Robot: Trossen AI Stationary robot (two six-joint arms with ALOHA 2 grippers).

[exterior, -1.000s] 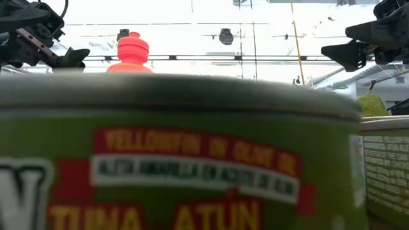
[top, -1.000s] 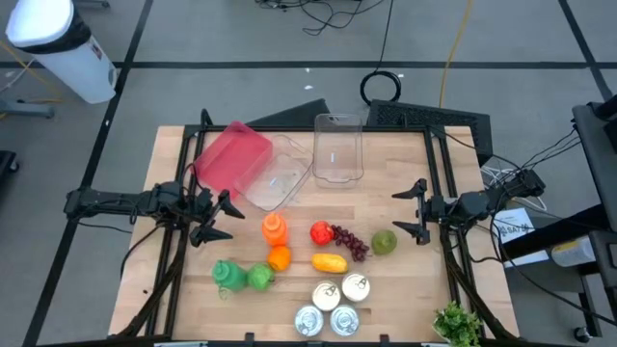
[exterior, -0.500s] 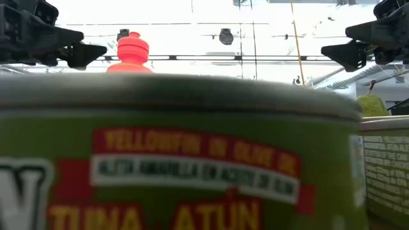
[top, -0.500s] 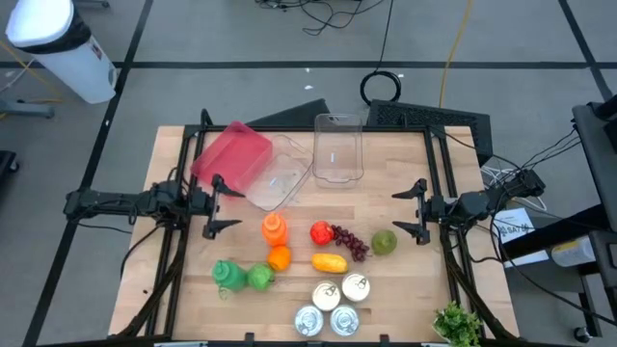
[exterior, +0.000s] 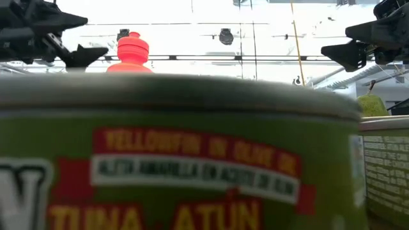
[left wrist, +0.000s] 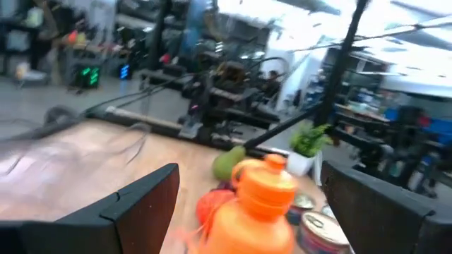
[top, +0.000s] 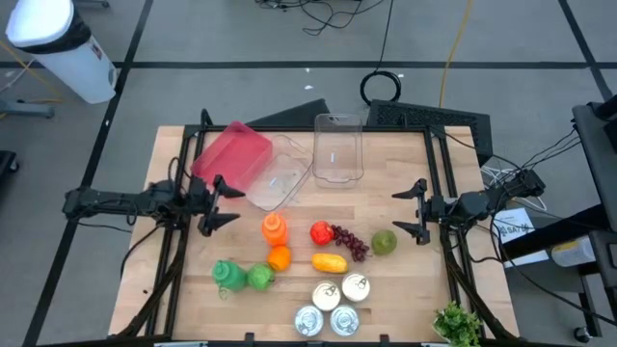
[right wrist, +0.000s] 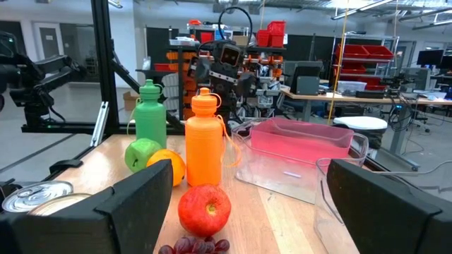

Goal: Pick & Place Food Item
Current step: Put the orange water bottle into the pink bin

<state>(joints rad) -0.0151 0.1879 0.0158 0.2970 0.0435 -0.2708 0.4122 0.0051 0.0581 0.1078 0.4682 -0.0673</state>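
Note:
Food items lie mid-table: an orange bottle [top: 274,229], a red apple [top: 321,231], dark grapes [top: 351,242], a green pear [top: 385,241], a yellow fruit [top: 330,262], an orange [top: 280,257], a green bottle [top: 228,274] and a green apple [top: 260,277]. My left gripper [top: 222,203] hovers open, left of the orange bottle [left wrist: 261,204], pointing at it. My right gripper [top: 413,207] hovers open, right of the pear, facing the apple [right wrist: 205,209]. Neither gripper holds anything.
Several tuna cans [top: 333,304] stand near the table's near edge; one [exterior: 179,153] fills the low view. A red bin [top: 231,156] and two clear bins [top: 280,178] [top: 337,146] sit at the far side. A potted plant stands at the near right corner.
My left gripper has swung a little toward the table's far edge and turned about its wrist, from pointing slantwise toward the near side to pointing level at the orange bottle. It stays open.

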